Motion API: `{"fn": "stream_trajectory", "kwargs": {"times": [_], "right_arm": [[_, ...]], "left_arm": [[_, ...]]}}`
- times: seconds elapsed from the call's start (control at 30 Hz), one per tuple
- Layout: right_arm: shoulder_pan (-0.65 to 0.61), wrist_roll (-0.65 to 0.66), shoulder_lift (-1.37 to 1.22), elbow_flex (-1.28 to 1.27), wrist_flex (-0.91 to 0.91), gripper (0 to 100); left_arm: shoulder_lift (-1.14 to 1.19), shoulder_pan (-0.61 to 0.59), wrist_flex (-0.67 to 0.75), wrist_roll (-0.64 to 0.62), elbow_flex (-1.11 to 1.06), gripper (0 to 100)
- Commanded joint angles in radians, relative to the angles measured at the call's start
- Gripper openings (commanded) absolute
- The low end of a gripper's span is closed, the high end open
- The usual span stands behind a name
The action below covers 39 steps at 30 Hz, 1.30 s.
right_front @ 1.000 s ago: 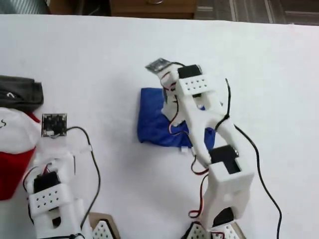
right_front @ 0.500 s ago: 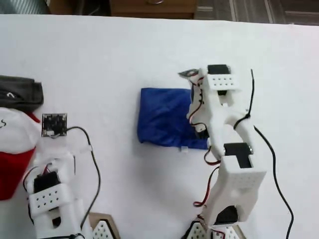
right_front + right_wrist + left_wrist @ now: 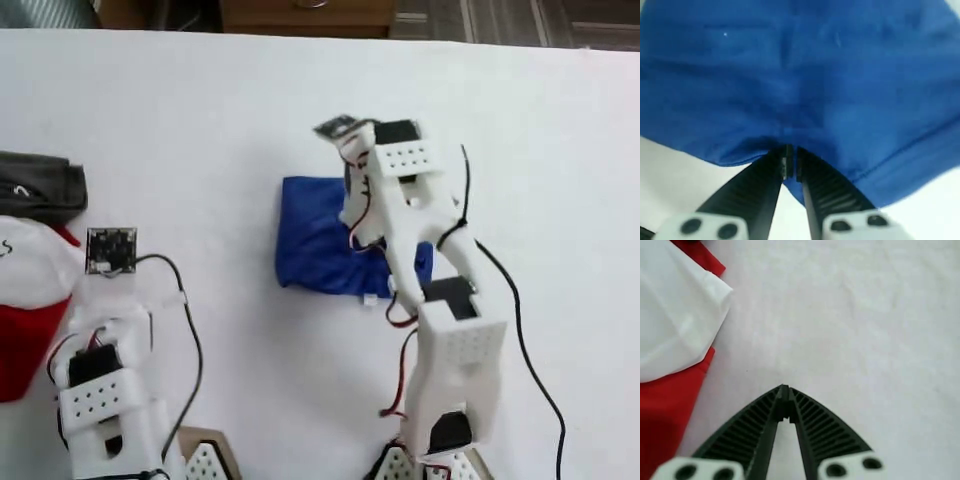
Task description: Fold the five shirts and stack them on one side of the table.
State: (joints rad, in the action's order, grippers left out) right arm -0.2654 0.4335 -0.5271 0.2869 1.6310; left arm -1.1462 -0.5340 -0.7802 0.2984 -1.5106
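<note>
The folded blue shirt (image 3: pixel 315 235) lies near the middle of the table (image 3: pixel 200 120) as a rough rectangle, its longer side running left to right. The right gripper (image 3: pixel 789 162) sits at its edge with fingers pressed together; I cannot tell whether cloth is caught between them. Well to the left, the left gripper (image 3: pixel 785 405), tips closed, hangs over bare table just beside a white shirt (image 3: pixel 675 315) lying on a red shirt (image 3: pixel 665 415), with a dark grey shirt (image 3: pixel 40 187) beyond.

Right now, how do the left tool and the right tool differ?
The left tool hangs over bare table beside the red and white shirt; the right tool has its tips at the edge of the blue shirt. The left tool touches no cloth; whether the right tool pinches cloth is unclear. Both are shut.
</note>
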Motion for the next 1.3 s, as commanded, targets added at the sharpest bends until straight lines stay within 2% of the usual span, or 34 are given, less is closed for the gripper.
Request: {"fn": "stream_trajectory", "kwargs": {"times": [0.0, 0.17, 0.43, 0.67, 0.87, 0.93, 1.0, 1.07, 1.13, 1.2, 1.27], "right_arm": [[0.004, -0.003, -0.035, 0.035, 0.027, 1.9], [0.001, -0.003, -0.018, 0.032, 0.133, 2.0], [0.010, 0.003, 0.124, -0.130, 0.131, 2.0], [0.024, 0.003, 0.139, -0.221, 0.130, 2.0], [0.091, -0.002, 0.219, -0.094, 0.087, 2.0], [0.113, -0.006, 0.263, -0.017, 0.019, 2.0], [0.136, -0.071, 0.282, 0.041, -0.068, 2.4], [0.153, -0.166, 0.274, 0.074, -0.136, 7.6], [0.157, -0.235, 0.236, 0.080, -0.180, 17.5], [0.153, -0.252, 0.173, 0.084, -0.199, 25.5], [0.150, -0.253, 0.105, 0.097, -0.205, 26.2]], "left_arm": [[-0.011, 0.014, 0.018, -0.006, 0.002, 3], [-0.011, 0.017, 0.018, -0.005, 0.002, 3], [-0.011, 0.017, 0.018, -0.005, 0.002, 3], [-0.011, 0.017, 0.018, -0.005, 0.002, 3], [-0.011, 0.017, 0.018, -0.005, 0.002, 3], [-0.011, 0.017, 0.018, -0.005, 0.002, 3], [-0.011, 0.017, 0.018, -0.005, 0.002, 3], [-0.011, 0.017, 0.018, -0.005, 0.002, 3], [-0.011, 0.017, 0.018, -0.005, 0.002, 3], [-0.011, 0.017, 0.018, -0.005, 0.002, 3], [-0.011, 0.017, 0.018, -0.005, 0.002, 3]]}}
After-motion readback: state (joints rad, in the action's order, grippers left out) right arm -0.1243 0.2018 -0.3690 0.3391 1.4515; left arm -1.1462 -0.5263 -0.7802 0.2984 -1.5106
